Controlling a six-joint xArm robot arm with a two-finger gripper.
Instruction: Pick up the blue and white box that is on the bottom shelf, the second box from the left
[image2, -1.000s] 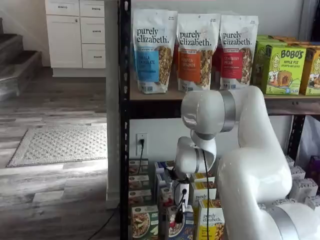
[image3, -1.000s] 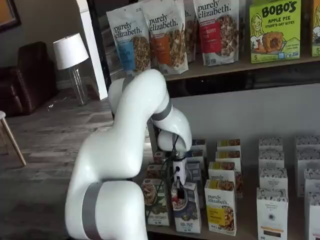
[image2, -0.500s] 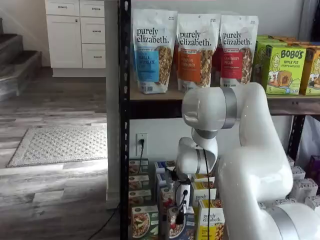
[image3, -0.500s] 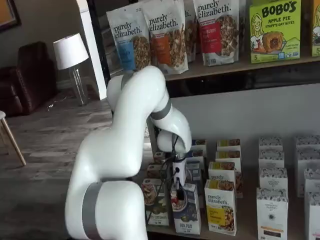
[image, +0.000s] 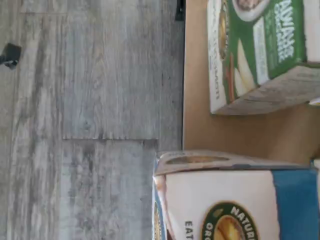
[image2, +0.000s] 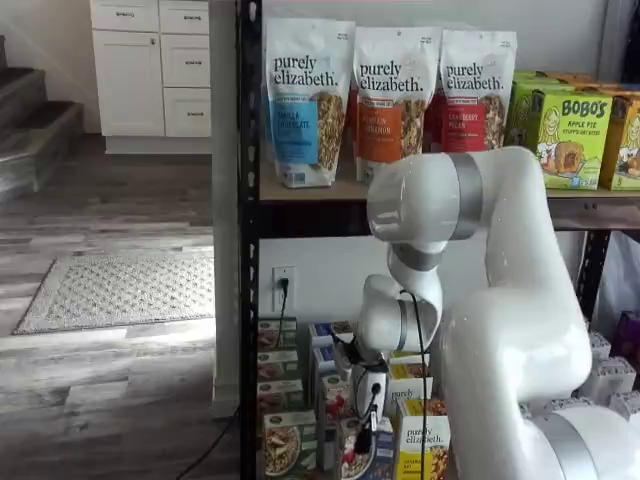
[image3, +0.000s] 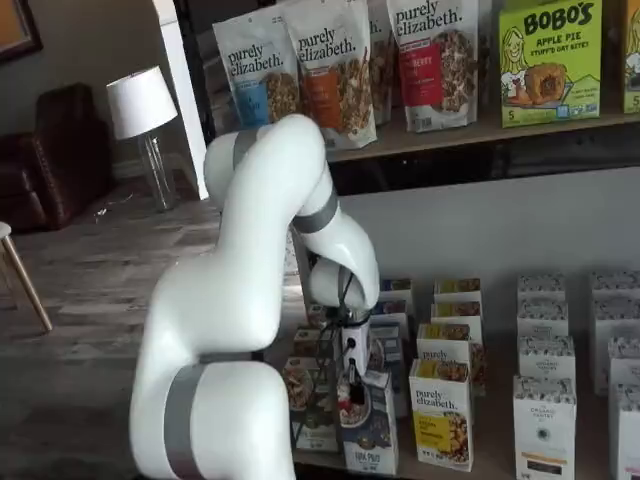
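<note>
One gripper partly open around the blue and white box, box tilted, front of bottom shelf

the bottom shelf is a tan board in a black post rack, lined with rows of small cartons. at its front stand a green-and-white carton, the blue and white box just beside it, and a yellow-and-white carton. white cartons stand farther right. above, an upper shelf carries granola bags and green boxes.
</note>
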